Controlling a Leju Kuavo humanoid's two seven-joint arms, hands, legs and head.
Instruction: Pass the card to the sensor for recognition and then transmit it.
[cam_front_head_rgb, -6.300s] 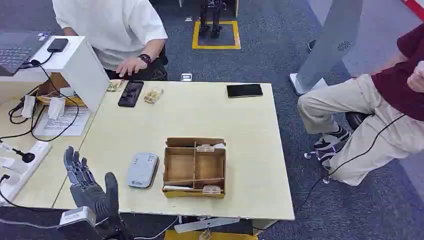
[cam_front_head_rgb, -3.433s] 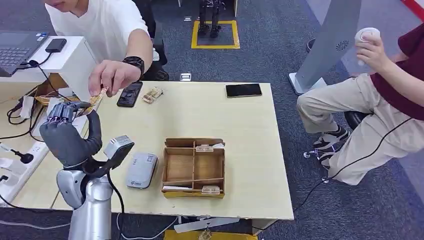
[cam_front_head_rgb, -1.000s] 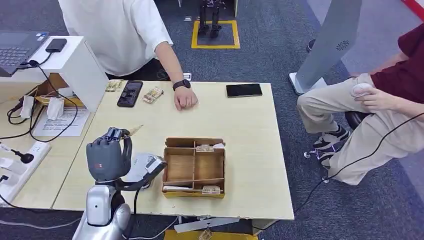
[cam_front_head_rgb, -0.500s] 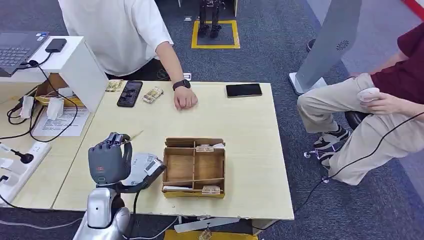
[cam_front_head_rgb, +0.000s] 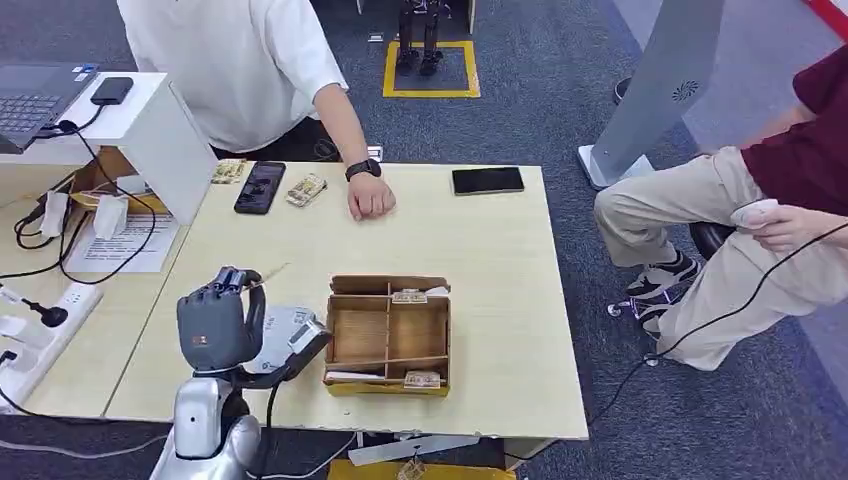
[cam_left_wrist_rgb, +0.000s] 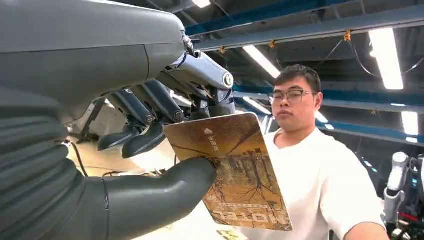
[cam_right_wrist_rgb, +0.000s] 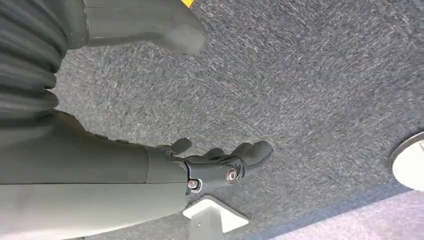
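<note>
Left hand (cam_front_head_rgb: 218, 318) is up over the near-left part of the table (cam_front_head_rgb: 500, 300), thumb and fingers pinching the hotel key card (cam_left_wrist_rgb: 234, 167), which sticks out from the fingertips toward the person in the white shirt (cam_front_head_rgb: 240, 60). Directly under that hand sits the grey card reader (cam_front_head_rgb: 283, 330), just beside the wooden tray (cam_front_head_rgb: 389, 334). Open tabletop runs between the tray and the far edge, and a wide bare strip lies to the tray's right, out to the table edge. The tray is split into compartments: one small card lies in the far one, another in the near strip, the big middle ones bare. At the far edge lie two dark phones (cam_front_head_rgb: 261, 186) (cam_front_head_rgb: 488, 180) and two small card stacks, with the person's fist (cam_front_head_rgb: 370, 197) resting between them. Right hand (cam_right_wrist_rgb: 220, 162) hangs over grey carpet, fingers open and extended, holding nothing. A seated person (cam_front_head_rgb: 760, 200) is off to the right, well apart from the table.
</note>
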